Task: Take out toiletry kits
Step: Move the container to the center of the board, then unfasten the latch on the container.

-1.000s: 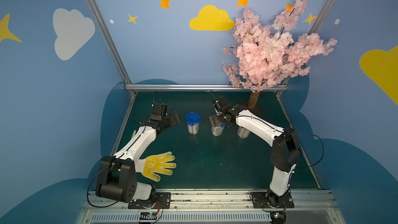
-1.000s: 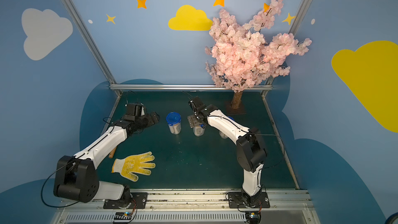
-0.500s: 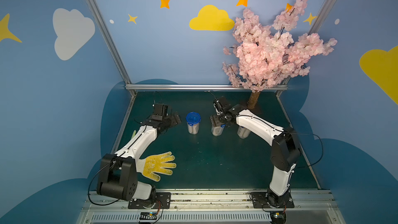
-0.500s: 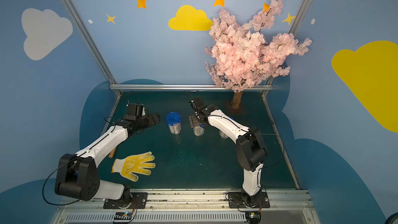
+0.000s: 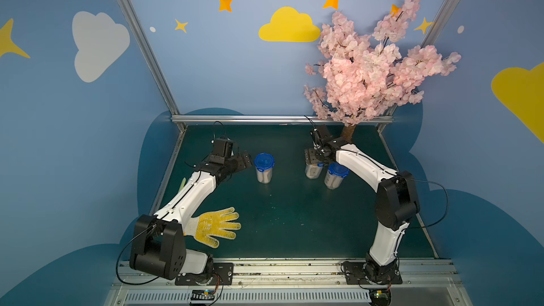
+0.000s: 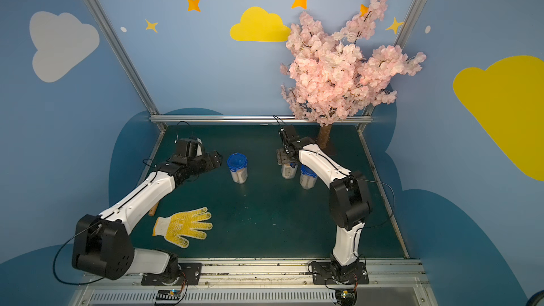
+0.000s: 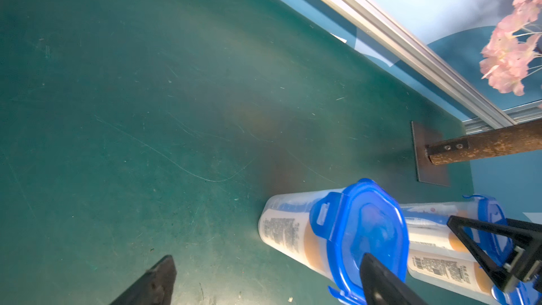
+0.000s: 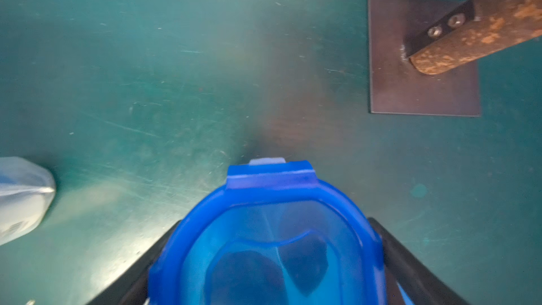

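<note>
Three lidded jars (image 6: 307, 179) stand upright on the table (image 5: 279, 225), the toiletry kits (image 7: 281, 230) inside on end, long axis vertical. My left gripper (image 5: 245, 160) gapes wide just beside the left jar (image 5: 264, 172); my right gripper (image 5: 313, 158) straddles the middle jar's (image 5: 312, 172) blue lid (image 8: 264, 230), whether pinching I cannot tell, tree trunk (image 8: 484, 24) near. Only my left wrist view shows the tubes' print.

A staged robot lab booth: cloud-painted walls (image 5: 206, 69), aluminium frame (image 5: 141, 39), fake blossom tree (image 5: 368, 75).
</note>
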You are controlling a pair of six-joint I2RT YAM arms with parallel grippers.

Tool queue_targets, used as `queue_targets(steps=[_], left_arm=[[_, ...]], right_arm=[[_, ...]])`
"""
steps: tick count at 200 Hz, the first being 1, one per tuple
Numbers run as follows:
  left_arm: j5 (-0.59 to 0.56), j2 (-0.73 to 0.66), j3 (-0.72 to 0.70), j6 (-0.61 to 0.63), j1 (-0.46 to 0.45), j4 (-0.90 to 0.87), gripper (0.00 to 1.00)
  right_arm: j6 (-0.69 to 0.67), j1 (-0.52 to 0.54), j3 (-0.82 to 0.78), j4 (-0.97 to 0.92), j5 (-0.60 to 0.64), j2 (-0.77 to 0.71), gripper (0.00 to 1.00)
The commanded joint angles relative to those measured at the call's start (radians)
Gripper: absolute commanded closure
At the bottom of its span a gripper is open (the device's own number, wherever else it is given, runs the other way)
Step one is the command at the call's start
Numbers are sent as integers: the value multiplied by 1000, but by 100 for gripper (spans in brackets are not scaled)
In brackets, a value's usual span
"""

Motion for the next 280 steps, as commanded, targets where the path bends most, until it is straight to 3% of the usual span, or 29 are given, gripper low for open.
queue_targets(steps=[1,25,128,168,188,214,226,238,260,280], left_arm=[[-14,-24,16,15,-2,-34,2],[-13,-27,22,14,-8,-38,2],[-16,-35,88,27,-35,-73,0],[-3,-46,124,26,-62,-86,9],[13,-45,138,23,-82,-81,19],[61,-18,164,18,-93,-71,59],[84,5,183,14,-95,-71,72],[89,29,196,8,-99,-66,82],[108,64,192,10,-115,-18,92],[167,98,182,26,-119,37,93]], right_arm=[[5,6,-13,-8,31,-26,9],[17,12,-20,-3,20,-35,3],[21,15,28,-34,10,-138,3],[30,29,-8,-3,-117,-214,4],[20,36,-74,86,-306,-264,11],[69,43,-214,300,-579,-322,40],[115,50,-265,378,-652,-337,56],[158,55,-301,437,-708,-340,63],[231,64,-340,519,-791,-328,62],[301,65,-391,634,-855,-310,48]])
